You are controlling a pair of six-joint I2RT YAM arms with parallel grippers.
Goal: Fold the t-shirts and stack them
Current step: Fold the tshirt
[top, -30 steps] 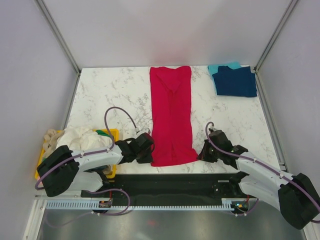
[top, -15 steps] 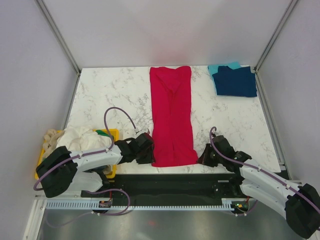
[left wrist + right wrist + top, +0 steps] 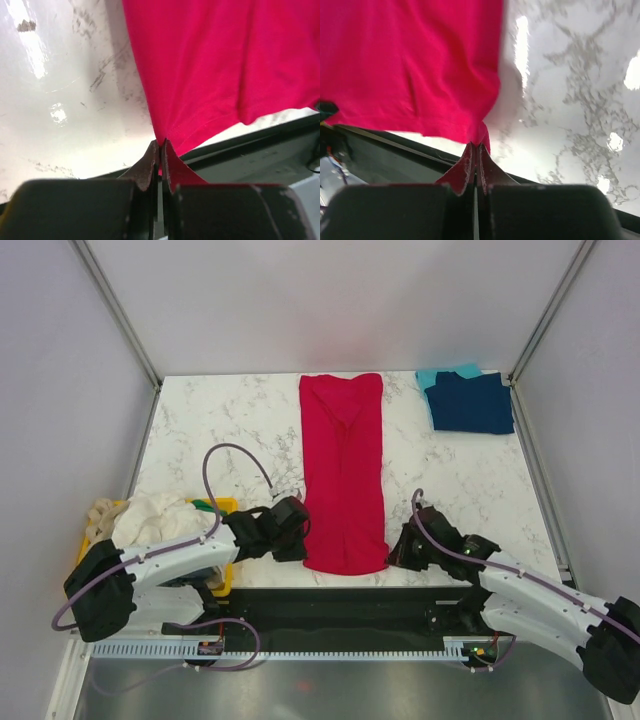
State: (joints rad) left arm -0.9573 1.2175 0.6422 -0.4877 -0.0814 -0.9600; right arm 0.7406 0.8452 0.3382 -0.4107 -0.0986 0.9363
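Two grippers pinch the crimson red t-shirt [image 3: 343, 470] at its near hem, one at each corner. Your left gripper [image 3: 160, 145] is clenched on the near-left corner. In the left wrist view its jaws press together with a tuck of red fabric caught between the tips, and the cloth fans out from that pinch. Your right gripper [image 3: 475, 146] is clamped the same way on the near-right corner, with red fabric gathered into its closed tips.

The red t-shirt lies as a long narrow strip down the middle of the marble table [image 3: 220, 420], running from the far edge to the near edge. Its near hem curves between your two grips, right at the front lip of the table.

At the far right corner you have the navy blue t-shirt [image 3: 470, 403], folded flat. It rests on the teal t-shirt [image 3: 440, 375], which shows only as a band along its far-left side. Both sit well apart from the red one.

Beside your left arm, off the table's near-left side, the yellow bin [image 3: 230, 505] holds a heap of cream cloth [image 3: 155, 517], with a bit of green cloth [image 3: 205, 506] showing just beside it.
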